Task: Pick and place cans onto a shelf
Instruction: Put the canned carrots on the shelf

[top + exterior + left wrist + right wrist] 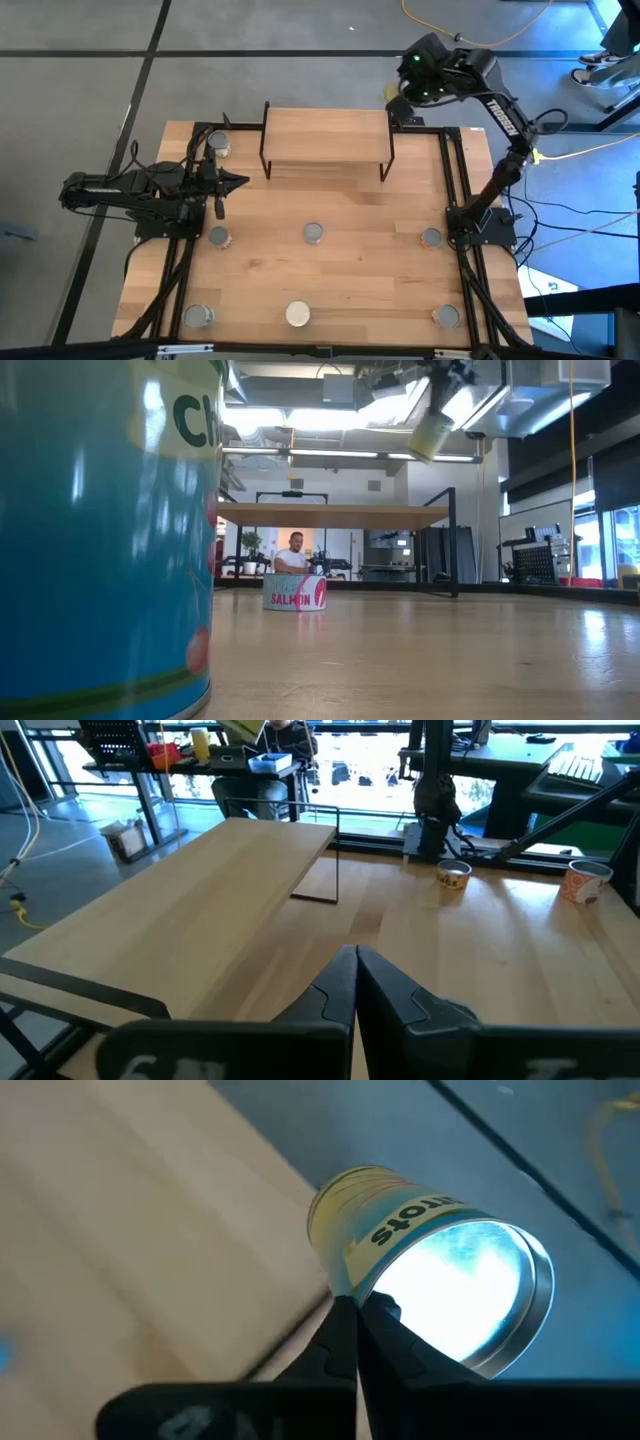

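1. High view, far left: our left gripper (pixel 232 182) waits well above the table's left side, fingers pressed together with nothing between them, which the left wrist view confirms. One can (pixel 217 146) stands just behind it by the shelf's left legs.
2. Moving right, six more cans stand on the tabletop (pixel 360 270) in two rows of three; the front left one (pixel 199 316) and the middle one (pixel 314 233) both have open room around them.
3. We see the shelf (pixel 326 132) at the back centre, its light-wood top bare.
4. At the right, our right gripper (pixel 352 1312) hangs high beyond the shelf's right back corner, pinching a yellow-labelled can (pixel 420 1270) by its rim; the can is tilted, well above the shelf top in the low view.
5. We judge the carry step is in hand. Next we need to swing the can leftward over the shelf top, level it, and lower it.
6. The shelf's right edge is nearest, so we should aim well inside it.
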Tool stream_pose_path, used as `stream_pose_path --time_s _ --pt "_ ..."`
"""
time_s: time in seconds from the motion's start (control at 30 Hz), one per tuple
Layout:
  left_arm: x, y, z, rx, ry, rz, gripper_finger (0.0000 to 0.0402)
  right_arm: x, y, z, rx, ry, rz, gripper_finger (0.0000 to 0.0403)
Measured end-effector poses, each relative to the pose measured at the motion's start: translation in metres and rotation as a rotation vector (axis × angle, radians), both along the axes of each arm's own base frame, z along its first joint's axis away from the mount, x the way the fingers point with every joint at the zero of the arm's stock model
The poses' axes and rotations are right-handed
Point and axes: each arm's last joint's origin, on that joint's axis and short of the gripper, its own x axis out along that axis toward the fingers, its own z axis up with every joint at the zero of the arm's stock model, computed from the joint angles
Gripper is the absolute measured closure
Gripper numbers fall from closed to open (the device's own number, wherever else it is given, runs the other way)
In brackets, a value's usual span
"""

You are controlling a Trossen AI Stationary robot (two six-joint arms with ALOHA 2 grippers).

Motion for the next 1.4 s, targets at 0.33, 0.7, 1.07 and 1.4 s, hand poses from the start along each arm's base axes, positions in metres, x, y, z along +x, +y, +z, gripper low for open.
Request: stream_pose_path --time_s 0.33,0.7,1.07,1.4 --pt "0.0 0.0 0.0 -0.009 -0.002 0.002 0.0401 0.042 -0.016 -0.022 0.059 0.035 0.087 0.0403" --pt "0.0 0.0 0.0 -0.009 -0.002 0.001 0.0401 0.082 -0.043 -0.074 0.16 0.167 0.082 0.0403" --pt "0.0 0.0 0.0 -0.008 -0.002 0.0 0.0401 0.083 -0.045 -0.077 0.174 0.162 0.058 0.0403" --pt "0.0 -0.002 0.0 -0.015 0.0 -0.055 0.0401 0.081 -0.048 -0.077 0.176 0.161 0.049 0.0403"
